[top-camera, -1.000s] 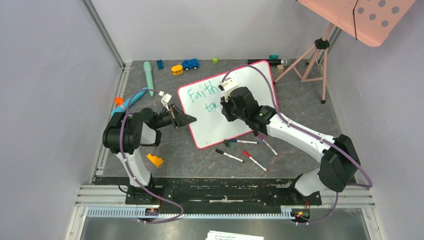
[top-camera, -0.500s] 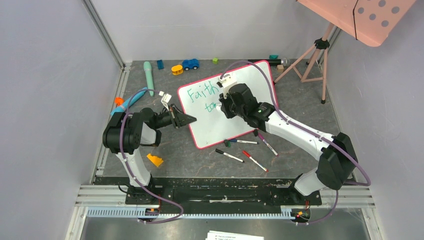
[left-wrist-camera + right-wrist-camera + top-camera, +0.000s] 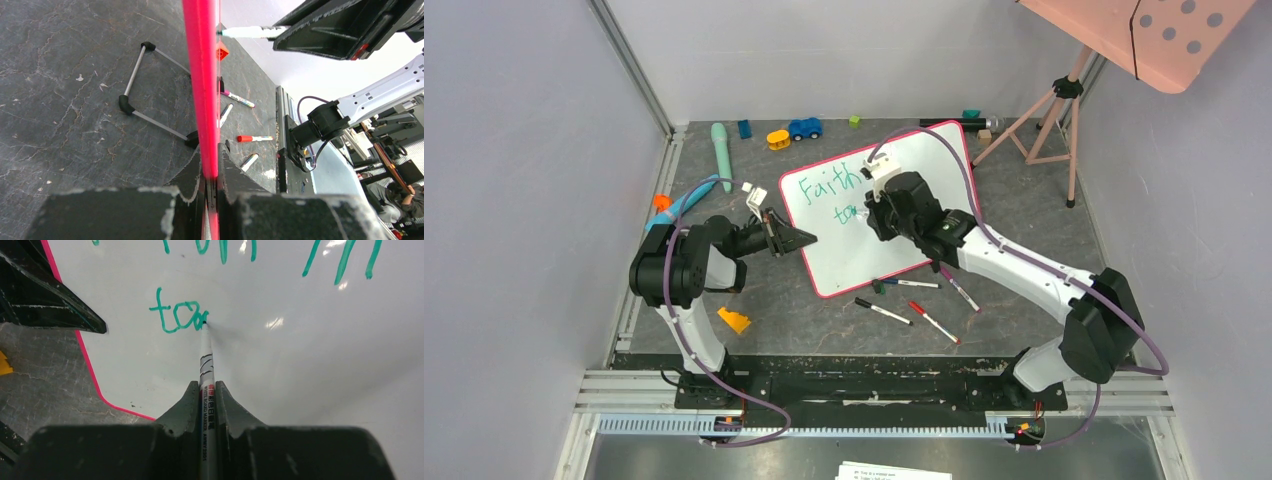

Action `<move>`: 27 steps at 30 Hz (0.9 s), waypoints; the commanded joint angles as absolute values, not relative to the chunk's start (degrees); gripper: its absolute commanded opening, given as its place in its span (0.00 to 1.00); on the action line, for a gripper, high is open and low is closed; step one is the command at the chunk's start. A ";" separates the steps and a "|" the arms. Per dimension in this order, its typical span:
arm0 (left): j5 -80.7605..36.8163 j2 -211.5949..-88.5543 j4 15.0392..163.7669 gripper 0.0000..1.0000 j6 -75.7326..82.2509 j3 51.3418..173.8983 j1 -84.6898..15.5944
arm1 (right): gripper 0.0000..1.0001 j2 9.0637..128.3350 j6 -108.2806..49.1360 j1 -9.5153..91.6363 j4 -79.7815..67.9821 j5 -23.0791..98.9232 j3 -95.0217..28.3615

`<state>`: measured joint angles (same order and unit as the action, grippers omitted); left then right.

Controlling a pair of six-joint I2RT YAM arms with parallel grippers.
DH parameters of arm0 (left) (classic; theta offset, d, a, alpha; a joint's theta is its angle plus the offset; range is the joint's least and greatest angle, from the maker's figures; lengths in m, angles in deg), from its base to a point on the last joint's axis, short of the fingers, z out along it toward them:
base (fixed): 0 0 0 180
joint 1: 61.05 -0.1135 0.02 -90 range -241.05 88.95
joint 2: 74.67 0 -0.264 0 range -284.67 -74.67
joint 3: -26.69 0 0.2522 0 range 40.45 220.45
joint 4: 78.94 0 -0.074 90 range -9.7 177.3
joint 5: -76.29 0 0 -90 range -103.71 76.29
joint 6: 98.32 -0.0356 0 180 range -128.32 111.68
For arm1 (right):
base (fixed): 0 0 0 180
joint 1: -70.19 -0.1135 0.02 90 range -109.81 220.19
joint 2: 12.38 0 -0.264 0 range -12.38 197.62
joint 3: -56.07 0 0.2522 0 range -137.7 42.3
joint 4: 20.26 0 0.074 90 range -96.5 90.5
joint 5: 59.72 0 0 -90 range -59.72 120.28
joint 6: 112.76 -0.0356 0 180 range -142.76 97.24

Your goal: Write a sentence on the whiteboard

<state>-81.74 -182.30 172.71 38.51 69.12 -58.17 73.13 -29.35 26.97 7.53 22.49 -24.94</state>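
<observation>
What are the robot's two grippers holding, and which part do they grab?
The right gripper holds a marker by its barrel, tip on the whiteboard. The left gripper pinches the whiteboard by its pink rim.

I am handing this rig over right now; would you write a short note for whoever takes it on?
Left hand: shut on the pink rim of the whiteboard, steadying it.
Right hand: shut on a marker, tip touching the board.
Done: the sentence has a first line starting "Faith" and a second line begun with "to".
Left: finish the second line and whatever follows.
</observation>
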 commanded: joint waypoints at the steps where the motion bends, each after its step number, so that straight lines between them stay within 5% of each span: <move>1: -88.45 -183.13 176.51 0.02 31.49 68.57 -56.72 | 0.00 71.68 -30.47 27.77 6.96 22.14 -21.02; 27: -88.46 -183.04 176.51 0.02 31.48 68.55 -56.65 | 0.00 75.20 -27.80 27.91 8.14 19.21 -29.06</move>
<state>-81.76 -182.30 172.73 38.51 69.12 -58.17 73.72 -29.52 26.97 8.84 22.71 -26.25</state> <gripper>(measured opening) 0.092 0.121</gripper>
